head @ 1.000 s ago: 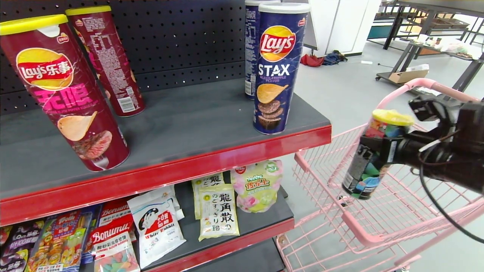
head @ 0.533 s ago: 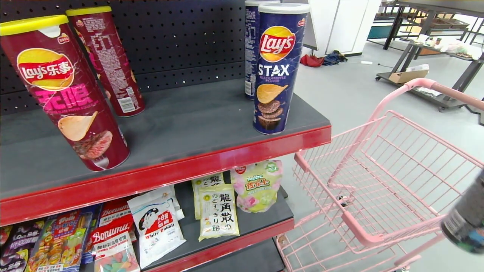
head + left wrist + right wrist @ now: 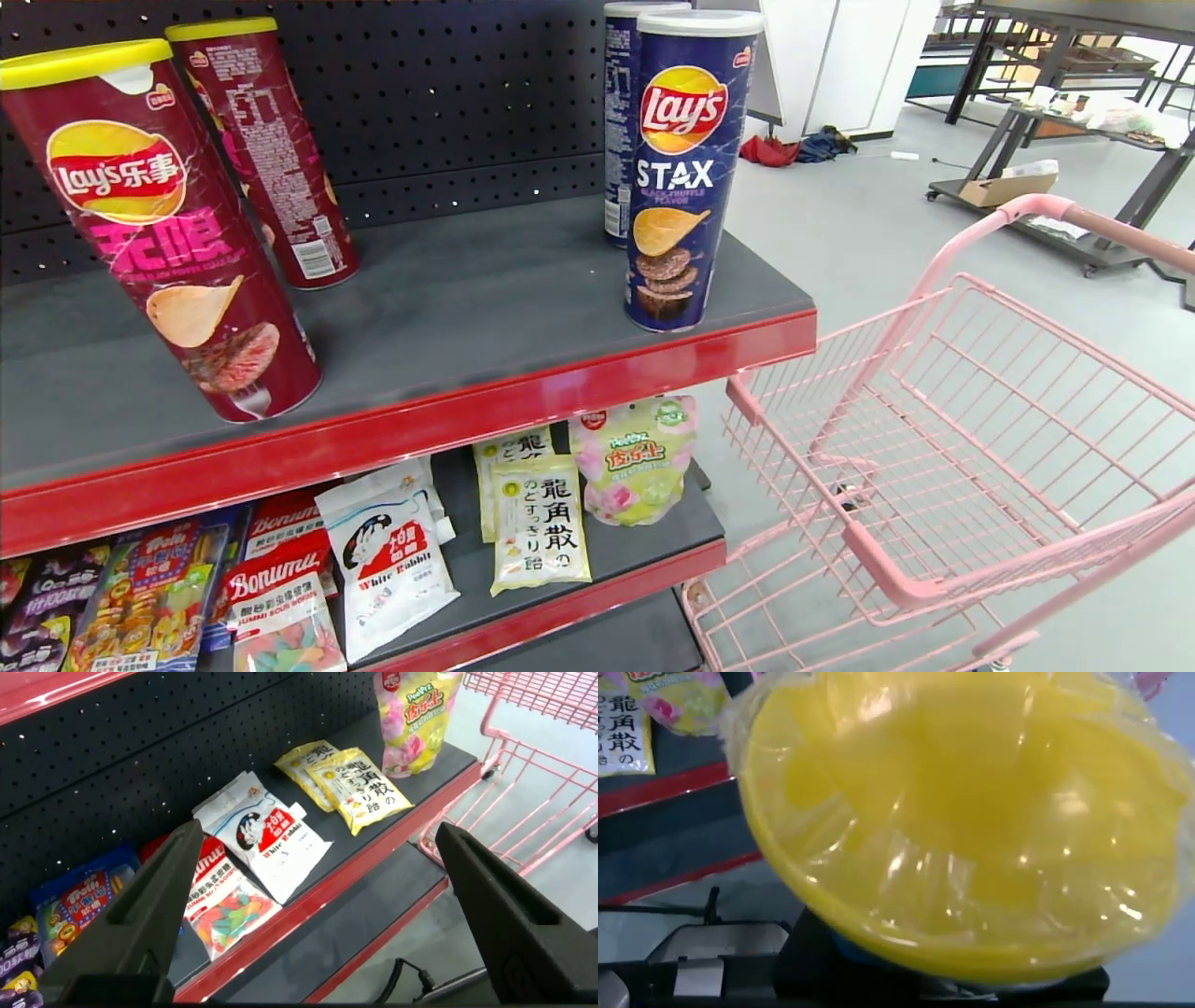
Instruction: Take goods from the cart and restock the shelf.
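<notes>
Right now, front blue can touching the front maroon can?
Apart. Head view shows a wide stretch of bare shelf between the front blue can and the front maroon can.

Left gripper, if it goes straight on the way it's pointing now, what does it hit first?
Most likely the white bag lying on the lower shelf. It sits in line between the fingers of the open left gripper. Depth is unclear, so it might meet the bare shelf beside the bag instead.

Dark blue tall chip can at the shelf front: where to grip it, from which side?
Probably around the middle of the dark blue cylindrical chip can, jaws level, from the aisle in front: it stands upright at the grey shelf's red edge, and another blue can stands right behind.
</notes>
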### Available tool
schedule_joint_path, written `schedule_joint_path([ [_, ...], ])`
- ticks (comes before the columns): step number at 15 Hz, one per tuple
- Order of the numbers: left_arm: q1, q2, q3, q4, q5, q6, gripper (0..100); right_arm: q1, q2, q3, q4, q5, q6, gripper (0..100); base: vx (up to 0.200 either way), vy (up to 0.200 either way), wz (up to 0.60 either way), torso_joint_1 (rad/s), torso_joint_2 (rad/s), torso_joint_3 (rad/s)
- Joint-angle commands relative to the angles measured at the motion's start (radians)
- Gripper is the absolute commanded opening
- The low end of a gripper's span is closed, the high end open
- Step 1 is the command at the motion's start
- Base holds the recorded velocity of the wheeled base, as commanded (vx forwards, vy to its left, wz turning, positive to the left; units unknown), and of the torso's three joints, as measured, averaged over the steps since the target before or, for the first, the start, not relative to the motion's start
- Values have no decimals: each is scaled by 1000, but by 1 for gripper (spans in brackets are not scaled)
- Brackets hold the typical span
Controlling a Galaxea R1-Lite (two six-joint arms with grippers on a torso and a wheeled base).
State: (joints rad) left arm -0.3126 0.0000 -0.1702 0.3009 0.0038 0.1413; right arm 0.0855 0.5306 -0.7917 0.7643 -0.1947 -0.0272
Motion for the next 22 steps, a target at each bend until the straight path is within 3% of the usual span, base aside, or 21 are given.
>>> schedule_joint_path([
  [1, 1, 0, 0, 0, 1, 0, 100, 0, 43, 22, -63, 0, -5, 0, 0, 0, 0, 0, 0, 0],
  [12, 0, 0, 0, 0, 1, 3, 100, -1, 177, 32, -263, 34, -8, 0, 0, 0, 0, 3, -10, -7],
  [22, 1, 0, 0, 0, 1, 4, 100, -1, 224, 23, -293, 64, -31, 0, 0, 0, 0, 179, -515, -332],
])
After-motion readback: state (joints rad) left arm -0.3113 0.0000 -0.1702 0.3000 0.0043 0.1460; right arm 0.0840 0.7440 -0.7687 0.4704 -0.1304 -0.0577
